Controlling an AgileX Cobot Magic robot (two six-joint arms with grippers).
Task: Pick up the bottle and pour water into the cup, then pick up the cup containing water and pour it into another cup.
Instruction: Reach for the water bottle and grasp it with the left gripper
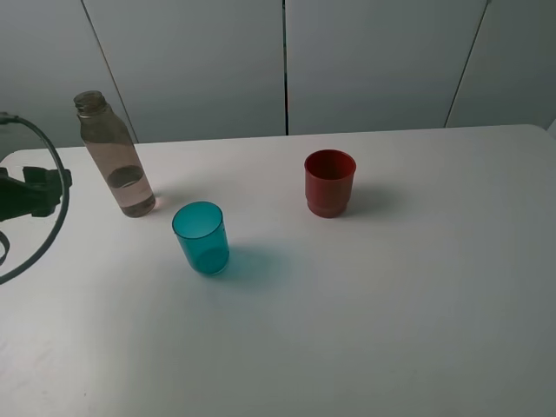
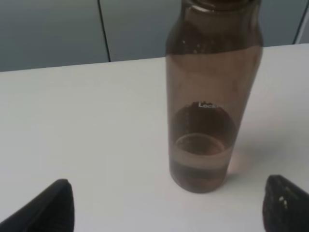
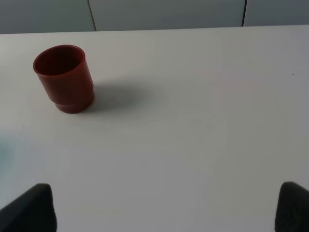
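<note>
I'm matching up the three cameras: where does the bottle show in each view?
Exterior high: the bottle stands upright at the back left, behind and left of the teal cup.
Left wrist: the bottle is close up, just ahead of the open left gripper.
Right wrist: not in it.
Shared landmark: the white table, its far edge against the grey wall panels.

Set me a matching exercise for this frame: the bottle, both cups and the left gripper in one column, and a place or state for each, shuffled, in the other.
Column one
1. bottle
2. teal cup
3. red cup
4. left gripper

Column two
A. opaque, farthest right in the high view
B. open, holding nothing, facing the bottle
C. translucent, standing in front of the other two vessels
D. uncapped, some water in the bottom

Pairs: 1-D, 2-C, 3-A, 4-B
</note>
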